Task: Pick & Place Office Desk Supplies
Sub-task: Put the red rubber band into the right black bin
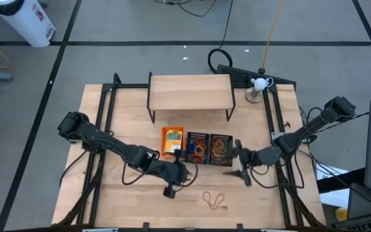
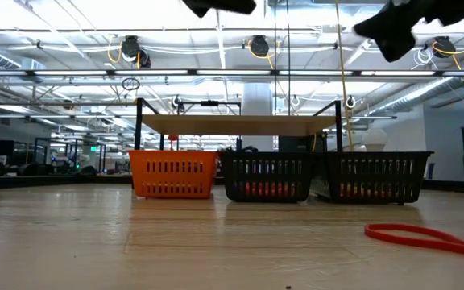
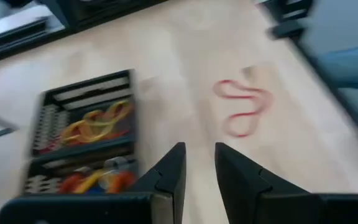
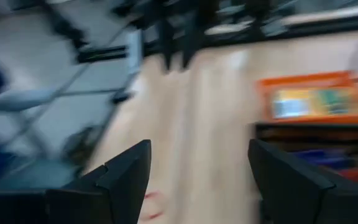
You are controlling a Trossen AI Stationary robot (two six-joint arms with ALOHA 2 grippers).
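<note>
Three small trays stand in a row at the table's middle. The orange tray (image 1: 172, 142) holds a yellow-and-green crayon box (image 4: 308, 102). Two black mesh trays (image 1: 198, 148) (image 1: 221, 149) hold coloured rubber bands (image 3: 98, 124). A red rubber-band loop (image 1: 214, 200) lies flat on the wood near the front edge. My left gripper (image 1: 187, 169) hovers just in front of the trays, its fingers (image 3: 199, 149) a narrow gap apart with nothing between them. My right gripper (image 1: 240, 162) hovers beside the right-hand mesh tray, wide open (image 4: 197, 149) and empty.
A wooden shelf riser (image 1: 189, 93) stands behind the trays. A small white object on a stand (image 1: 257, 87) sits at the back right corner. Black frame rails (image 1: 105, 122) run along both sides of the table. Bare wood lies around the red band.
</note>
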